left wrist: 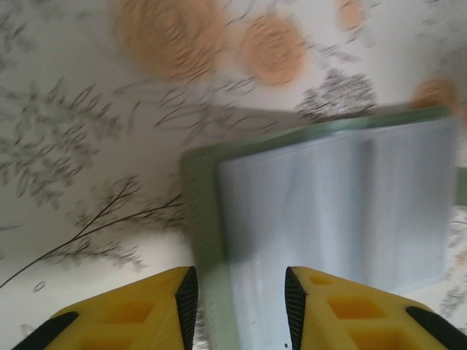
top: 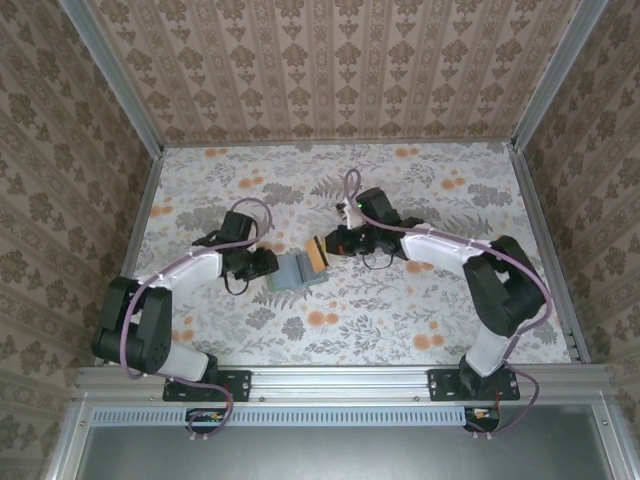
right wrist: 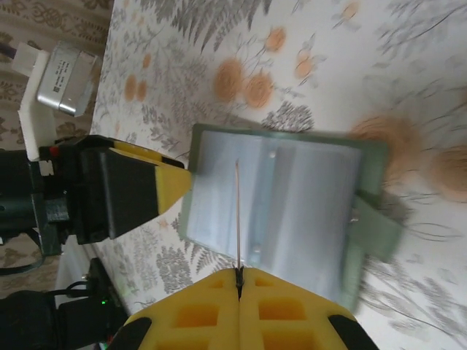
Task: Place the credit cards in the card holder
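Note:
The card holder (top: 293, 272) lies open and flat at the table's middle, dull grey-green with pale clear pockets (left wrist: 328, 197). My right gripper (top: 332, 245) is shut on an orange-yellow credit card (top: 318, 255). In the right wrist view the card (right wrist: 238, 211) shows edge-on, a thin line rising from the closed jaws (right wrist: 238, 273) over the holder's pockets (right wrist: 292, 197). My left gripper (top: 268, 264) is at the holder's left edge. Its jaws (left wrist: 241, 281) stand apart with that edge running between them, the pads clear of it. Neither of its fingers (right wrist: 146, 191) reaches the holder's corner.
A floral cloth (top: 400, 320) covers the table. Aluminium rails (top: 340, 378) run along the near edge, and patterned walls (top: 340, 70) close the back and sides. The holder's closing tab (right wrist: 376, 222) sticks out on its far side.

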`<state>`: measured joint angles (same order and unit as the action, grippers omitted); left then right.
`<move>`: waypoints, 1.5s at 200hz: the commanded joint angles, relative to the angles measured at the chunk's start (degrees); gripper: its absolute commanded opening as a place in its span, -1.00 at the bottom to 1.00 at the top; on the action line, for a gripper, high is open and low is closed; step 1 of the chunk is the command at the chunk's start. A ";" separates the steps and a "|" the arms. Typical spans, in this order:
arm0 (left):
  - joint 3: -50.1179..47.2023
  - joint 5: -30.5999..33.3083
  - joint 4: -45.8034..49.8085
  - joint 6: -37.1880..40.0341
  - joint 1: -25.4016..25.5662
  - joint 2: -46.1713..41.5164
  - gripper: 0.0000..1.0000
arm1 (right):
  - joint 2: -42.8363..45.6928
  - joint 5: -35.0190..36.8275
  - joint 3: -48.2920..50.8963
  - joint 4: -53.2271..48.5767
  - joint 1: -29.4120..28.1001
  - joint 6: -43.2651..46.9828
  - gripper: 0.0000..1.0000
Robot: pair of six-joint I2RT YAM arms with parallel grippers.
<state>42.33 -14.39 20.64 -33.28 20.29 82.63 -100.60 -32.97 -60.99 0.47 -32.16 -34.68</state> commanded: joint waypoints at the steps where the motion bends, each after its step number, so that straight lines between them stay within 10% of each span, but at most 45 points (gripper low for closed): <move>1: -1.31 0.96 -1.44 1.70 -0.91 0.52 -0.28 | -4.27 -3.37 -0.99 8.24 -1.35 -5.99 -1.00; 220: -6.99 -2.13 -8.59 0.15 -1.97 4.66 -0.50 | -18.23 0.33 -9.15 5.43 -6.23 -8.10 -0.99; 300: -7.63 -2.59 -9.56 -1.13 -0.98 4.51 -0.58 | -16.55 13.00 -8.14 6.39 -11.00 -9.30 -0.99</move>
<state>37.15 -14.72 12.80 -33.39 17.91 84.99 -117.49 -26.63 -68.86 6.72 -41.34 -42.63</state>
